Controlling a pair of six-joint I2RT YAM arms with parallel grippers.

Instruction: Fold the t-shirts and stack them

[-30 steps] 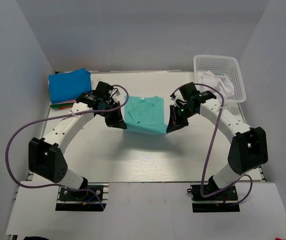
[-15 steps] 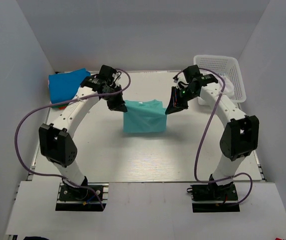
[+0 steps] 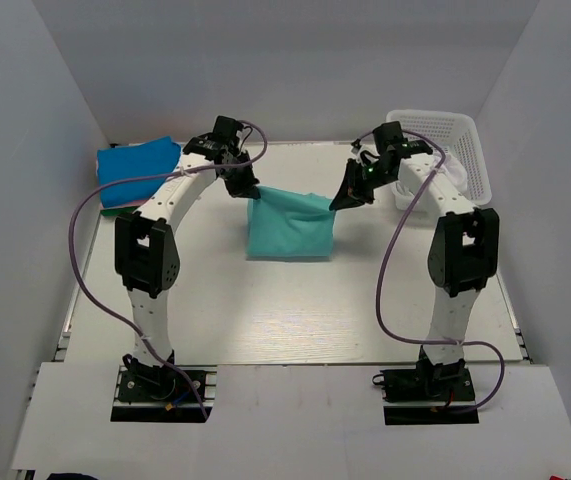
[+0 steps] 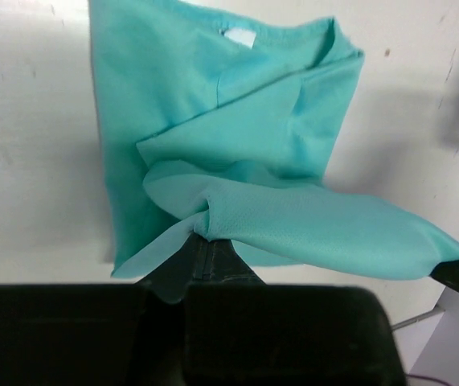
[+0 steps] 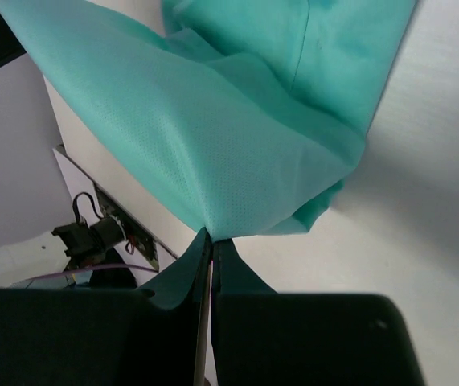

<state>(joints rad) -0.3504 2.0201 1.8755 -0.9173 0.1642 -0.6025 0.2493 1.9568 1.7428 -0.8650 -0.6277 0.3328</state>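
The teal-green t-shirt (image 3: 288,225) hangs stretched between my two grippers over the far middle of the table, its lower part draped on the surface. My left gripper (image 3: 248,187) is shut on its left corner; the cloth fills the left wrist view (image 4: 237,161). My right gripper (image 3: 342,200) is shut on its right corner, seen in the right wrist view (image 5: 213,153). A folded bright blue t-shirt (image 3: 137,168) lies at the far left on a red-pink one (image 3: 115,211). A white t-shirt (image 3: 443,165) lies in the basket.
The white mesh basket (image 3: 470,140) stands at the far right corner. Grey walls enclose the table on three sides. Purple cables loop from both arms.
Both grippers have carried the teal-green shirt's held edge away from the arm bases toward the back of the table, folding the cloth over itself. The arms are now stretched out far.
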